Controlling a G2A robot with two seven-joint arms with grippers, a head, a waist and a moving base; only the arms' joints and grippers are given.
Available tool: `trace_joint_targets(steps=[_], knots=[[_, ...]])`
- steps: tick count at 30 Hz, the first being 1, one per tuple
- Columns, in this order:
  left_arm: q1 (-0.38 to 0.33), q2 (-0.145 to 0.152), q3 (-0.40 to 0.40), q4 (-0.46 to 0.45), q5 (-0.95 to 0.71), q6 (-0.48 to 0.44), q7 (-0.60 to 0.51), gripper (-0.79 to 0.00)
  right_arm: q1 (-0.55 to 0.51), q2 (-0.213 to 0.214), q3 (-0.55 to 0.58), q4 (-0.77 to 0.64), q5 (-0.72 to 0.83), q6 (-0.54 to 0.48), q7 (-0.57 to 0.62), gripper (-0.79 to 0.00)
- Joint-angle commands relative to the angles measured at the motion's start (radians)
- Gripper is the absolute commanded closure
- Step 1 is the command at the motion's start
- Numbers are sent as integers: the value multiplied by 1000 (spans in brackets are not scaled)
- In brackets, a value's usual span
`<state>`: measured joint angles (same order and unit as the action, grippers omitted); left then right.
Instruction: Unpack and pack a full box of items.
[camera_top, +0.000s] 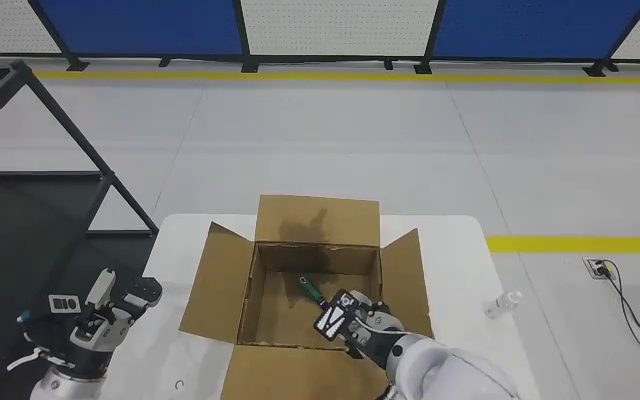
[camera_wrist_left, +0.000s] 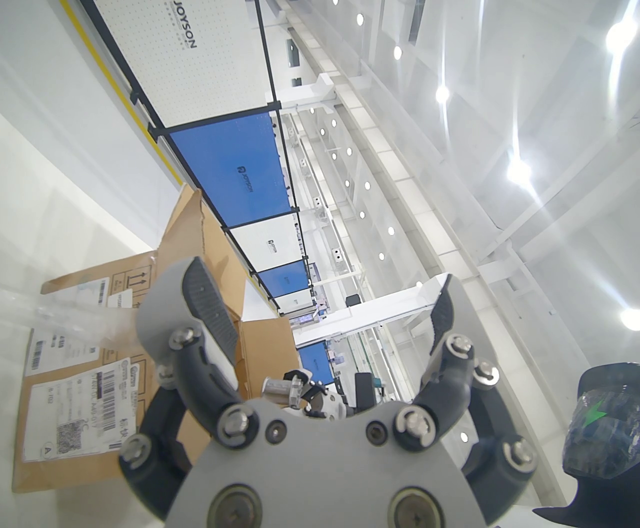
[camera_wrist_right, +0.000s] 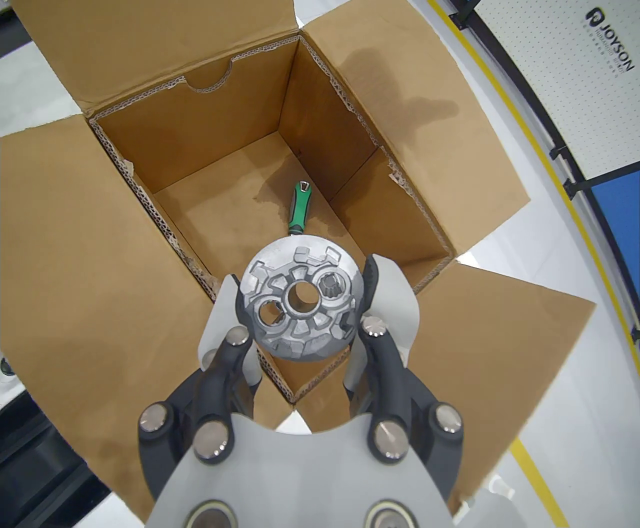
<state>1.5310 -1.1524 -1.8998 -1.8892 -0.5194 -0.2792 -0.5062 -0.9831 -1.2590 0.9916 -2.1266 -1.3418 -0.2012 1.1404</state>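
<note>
- Right gripper (camera_wrist_right: 303, 280) clasps a round metal disc (camera_wrist_right: 300, 320) above the open cardboard box (camera_wrist_right: 200, 125).
- Green-handled tool (camera_wrist_right: 299, 210) lies beyond its fingertips, inside the box.
- Left gripper (camera_wrist_left: 324, 280): fingers spread, nothing between.

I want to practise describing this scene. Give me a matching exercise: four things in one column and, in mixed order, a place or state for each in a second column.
Things
1. metal disc
2. green-handled tool
3. left gripper
4. white bottle

Places or states
A. lying on the floor of the box
B. open, holding nothing
C. on the table, outside the box
D. gripped by the right gripper over the open box

Pairs: 1-D, 2-A, 3-B, 4-C
</note>
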Motion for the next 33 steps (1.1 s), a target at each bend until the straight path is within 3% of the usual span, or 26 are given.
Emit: trace_joint_targets(steps=[1, 9, 15, 18, 33], knots=[[0, 0, 0, 0, 0, 0, 0, -785, 52, -12, -28, 82, 33, 23, -10, 0], [0, 0, 0, 0, 0, 0, 0, -785, 253, -83, -179, 371, 89, 202, -16, 0], [0, 0, 0, 0, 0, 0, 0, -785, 359, -133, -202, 571, 201, 353, -17, 0], [0, 0, 0, 0, 0, 0, 0, -785, 399, -150, -196, 658, 280, 359, 0, 0], [0, 0, 0, 0, 0, 0, 0, -785, 391, -154, -196, 679, 283, 361, -23, 0]])
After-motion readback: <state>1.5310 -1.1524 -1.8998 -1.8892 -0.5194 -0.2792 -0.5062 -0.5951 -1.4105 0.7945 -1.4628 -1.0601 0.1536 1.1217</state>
